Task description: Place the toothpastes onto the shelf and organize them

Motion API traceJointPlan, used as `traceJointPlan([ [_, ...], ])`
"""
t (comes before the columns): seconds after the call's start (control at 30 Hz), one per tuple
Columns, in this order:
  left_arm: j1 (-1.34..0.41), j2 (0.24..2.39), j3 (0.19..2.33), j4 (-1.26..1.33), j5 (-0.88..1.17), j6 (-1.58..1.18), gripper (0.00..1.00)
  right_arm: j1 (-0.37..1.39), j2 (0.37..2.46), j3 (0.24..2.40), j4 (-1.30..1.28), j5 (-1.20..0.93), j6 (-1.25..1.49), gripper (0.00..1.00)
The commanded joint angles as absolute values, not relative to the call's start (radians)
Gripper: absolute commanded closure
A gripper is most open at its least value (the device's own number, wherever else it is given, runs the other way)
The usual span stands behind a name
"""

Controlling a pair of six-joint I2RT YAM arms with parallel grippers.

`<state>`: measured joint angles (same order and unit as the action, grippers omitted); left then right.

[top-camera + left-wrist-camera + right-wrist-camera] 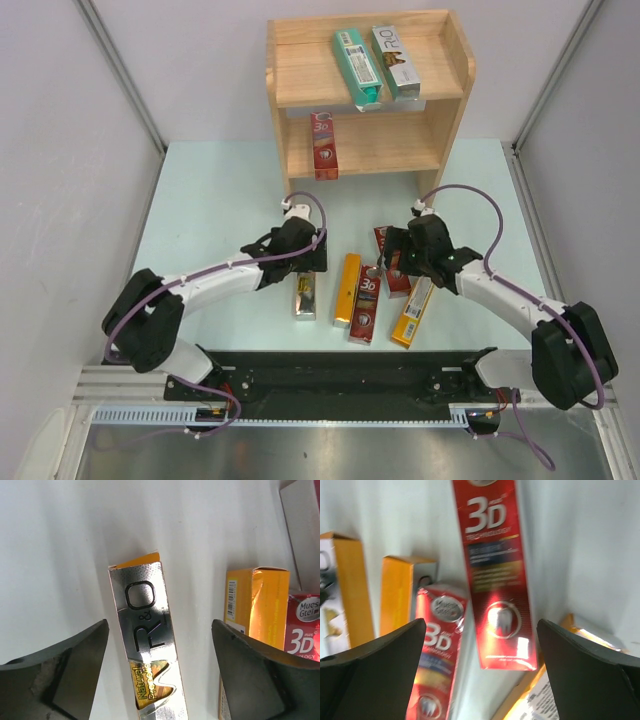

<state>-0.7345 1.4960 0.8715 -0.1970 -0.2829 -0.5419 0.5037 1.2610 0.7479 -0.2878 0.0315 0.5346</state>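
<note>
Top view: the shelf (445, 95) stands at the middle of the counter's (210, 200) far edge. Its upper tier carries a teal-green carton (356, 55) and a silver-and-green carton (396, 60) side by side. The teal one's near end juts over the front edge. A shelf red carton (323, 145) lies on the lower tier, towards its left end.

Five more toothpastes lie in a loose row in the middle of the counter, towards its near edge. From left to right they are a silver R&O carton (306, 296), an orange carton (346, 290), a near red 3D carton (366, 303), a far red 3D carton (398, 284) and a yellow carton (413, 312). The left pincer (310, 268) hangs over the far end of the silver one. The right pincer (395, 262) hangs over the far red one.

Left wrist view: the left pincer (160, 625) is spread wide. Its fingers (65, 680) straddle the silver R&O carton (150, 645), with bare counter showing on both sides. The orange carton (257, 605) and the near red 3D carton (302, 627) lie to the right.

Right wrist view: the right pincer (482, 625) is wide too and holds nothing. The far red 3D carton (497, 570) lies between its fingers (590, 670). The near red 3D carton (437, 660) and the orange carton (397, 600) lie to the left, and the yellow carton (540, 700) shows at lower right.
</note>
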Motion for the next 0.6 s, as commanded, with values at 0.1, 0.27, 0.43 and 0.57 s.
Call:
traceJointPlan([
  [0.1, -0.738, 1.402, 0.854, -0.164, -0.236, -0.523, 0.08, 0.495, 1.336, 0.749, -0.25, 0.181, 0.491, 0.0],
  [0.27, -0.738, 1.382, 0.841, -0.15, -0.221, -0.52, 0.07, 0.502, 1.413, 0.747, -0.204, 0.169, 0.489, 0.02],
  [0.43, -0.739, 1.378, 0.83, -0.143, -0.209, -0.518, 0.07, 0.515, 1.44, 0.747, -0.169, 0.161, 0.492, 0.03],
  [0.57, -0.741, 1.37, 0.825, -0.138, -0.209, -0.522, 0.07, 0.515, 1.474, 0.747, -0.149, 0.166, 0.483, 0.15],
])
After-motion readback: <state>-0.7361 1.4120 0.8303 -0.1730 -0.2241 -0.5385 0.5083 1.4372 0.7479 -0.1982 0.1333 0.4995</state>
